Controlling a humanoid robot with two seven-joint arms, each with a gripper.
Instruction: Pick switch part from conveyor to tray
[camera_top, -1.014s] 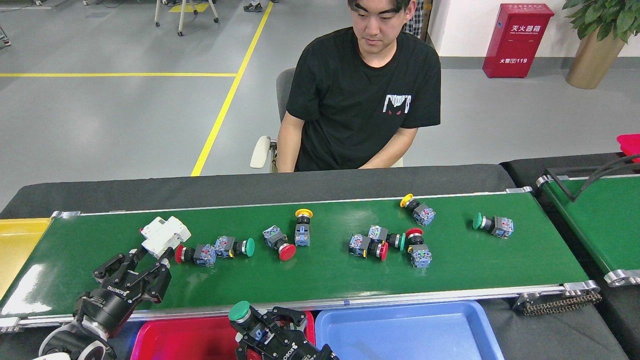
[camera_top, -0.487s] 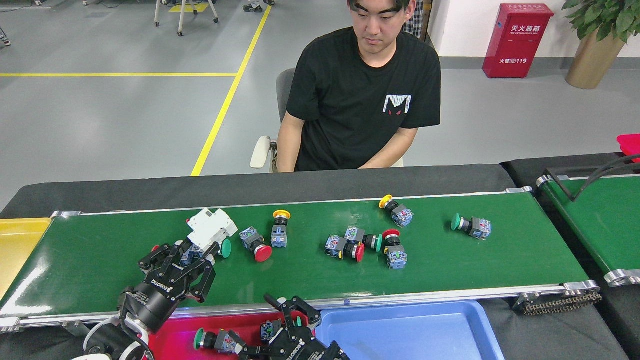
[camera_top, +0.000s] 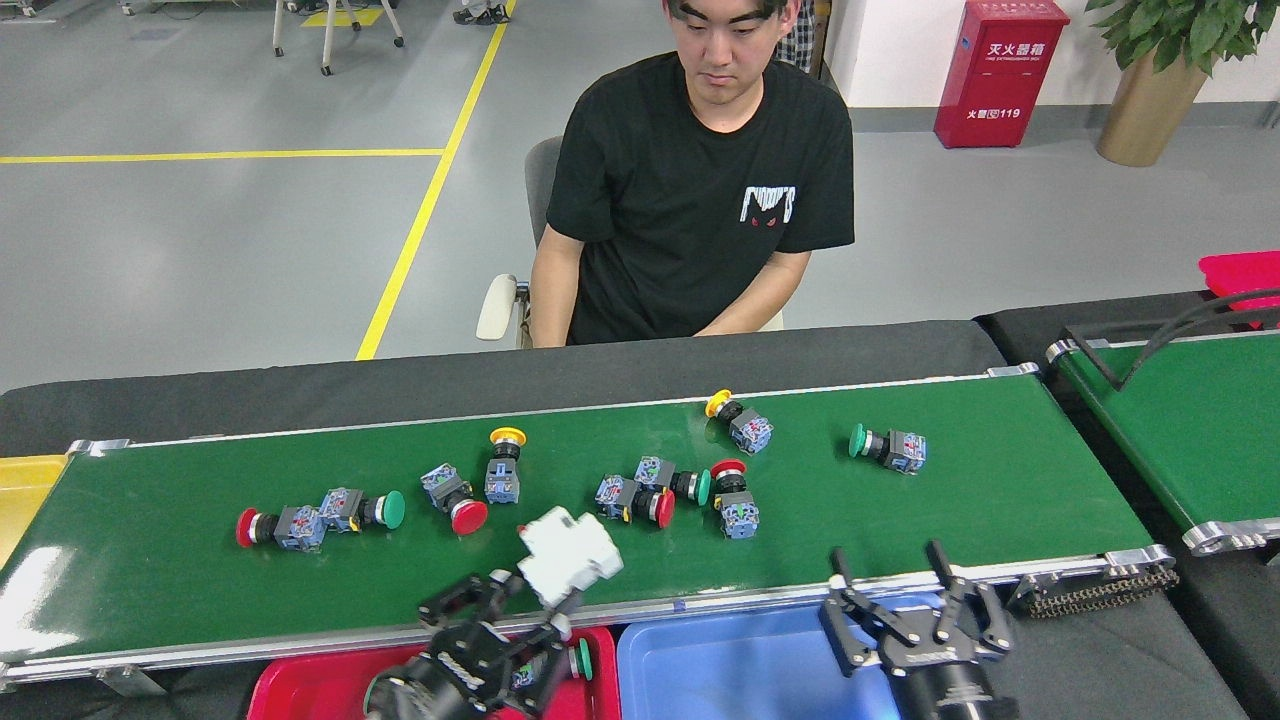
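- Left gripper (camera_top: 520, 625): black, low over the red plastic tray (camera_top: 320, 690); fingers narrow around a white block-shaped switch part (camera_top: 568, 545) that stands above the fingertips, over the near rail.
- A green-capped switch part (camera_top: 578, 660) lies in the red tray, just right of the left fingers.
- Right gripper (camera_top: 895, 585): black fingers (camera_top: 940, 570) spread wide, holding nothing, above the blue plastic tray (camera_top: 720, 670); no contents can be seen in the tray.
- Glossy dark-green conveyor belt with silver side rails (camera_top: 900, 510): beyond both sets of fingers. It carries push-button switch parts with red, green and yellow caps.
- Nearest the left fingertips: a cluster of three (camera_top: 660, 490), just beyond and to the right. A red-and-green pair (camera_top: 315, 515) lies well to the left.
- A single green-capped part (camera_top: 890, 448) lies beyond the right fingertips, well apart.
- Seated person in a black T-shirt (camera_top: 690, 200), behind the belt.
- Red cabinet (camera_top: 990, 75) at the far wall, number "119" legible.
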